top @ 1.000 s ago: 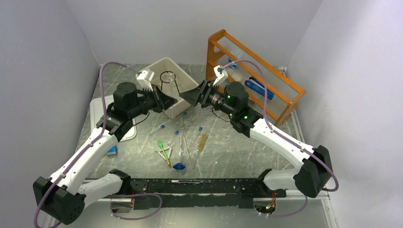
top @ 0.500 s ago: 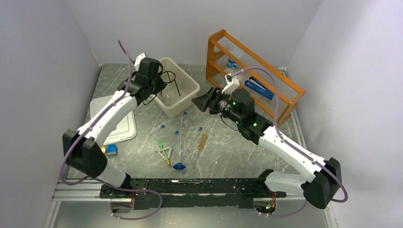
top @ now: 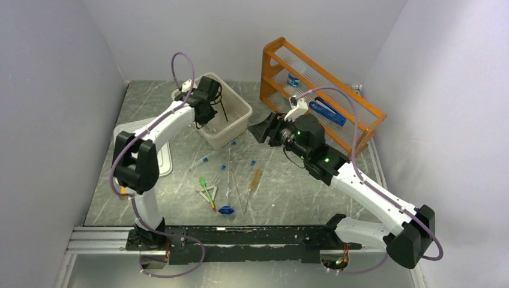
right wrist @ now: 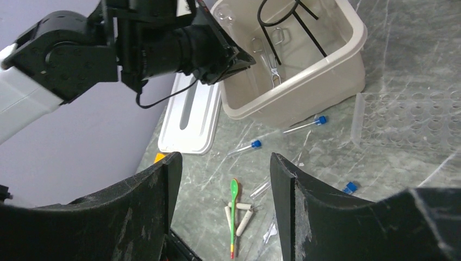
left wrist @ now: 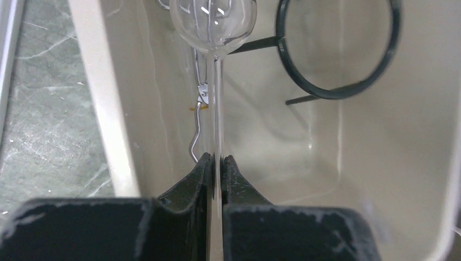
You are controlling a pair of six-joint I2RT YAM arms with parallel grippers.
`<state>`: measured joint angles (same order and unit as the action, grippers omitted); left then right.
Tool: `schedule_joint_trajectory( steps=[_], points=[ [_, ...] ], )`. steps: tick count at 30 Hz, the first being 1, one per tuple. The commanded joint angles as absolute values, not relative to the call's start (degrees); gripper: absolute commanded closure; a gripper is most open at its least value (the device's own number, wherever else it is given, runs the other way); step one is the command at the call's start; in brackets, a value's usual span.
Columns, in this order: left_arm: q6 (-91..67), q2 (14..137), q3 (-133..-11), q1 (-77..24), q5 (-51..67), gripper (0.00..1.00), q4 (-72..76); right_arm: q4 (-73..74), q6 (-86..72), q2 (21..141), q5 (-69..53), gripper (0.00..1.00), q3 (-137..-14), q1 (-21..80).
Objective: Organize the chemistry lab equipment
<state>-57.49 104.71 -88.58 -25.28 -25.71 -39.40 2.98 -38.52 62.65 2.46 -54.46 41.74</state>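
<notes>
Pale walls (top: 240, 36) enclosed a grey marbled desk (top: 288, 198) on three sides. One beige bin (left wrist: 103, 109) held one black ring stand (left wrist: 332, 94). The left pincer (left wrist: 216, 163) gripped one long-stemmed glass bulb (left wrist: 213, 22); the right pincer (right wrist: 224, 163) gaped, empty.

Top view looks down from behind; left wrist sits close, perhaps inside the bin (left wrist: 108, 109) ahead of the left gripper (left wrist: 216, 161); right wrist shares it from farther back
</notes>
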Motion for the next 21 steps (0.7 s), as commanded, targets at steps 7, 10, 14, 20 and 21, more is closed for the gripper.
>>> schedule_joint_trajectory(
  steps=[7,10,14,20,21],
  points=[
    [-63.58,114.68,-94.87,-23.65,-28.85,0.95,-42.67,4.13,-36.88,62.13,3.12,0.37,-53.7,41.57],
    [-65.73,117.82,-97.73,-23.47,-29.4,0.95,-44.8,4.0,-36.8,62.22,3.41,0.37,-53.45,41.57],
    [-67.49,120.06,-98.95,-23.12,-29.32,0.95,-45.76,4.13,-36.5,62.39,3.67,0.37,-53.48,41.55],
    [-68.38,121.14,-98.97,-23.12,-29.75,0.91,-45.99,4.32,-35.97,62.93,3.67,0.37,-53.96,41.57],
    [-68.41,121.31,-99.04,-23.12,-29.65,0.9,-46.05,4.23,-35.95,62.93,3.61,0.37,-53.96,41.57]
  ],
)
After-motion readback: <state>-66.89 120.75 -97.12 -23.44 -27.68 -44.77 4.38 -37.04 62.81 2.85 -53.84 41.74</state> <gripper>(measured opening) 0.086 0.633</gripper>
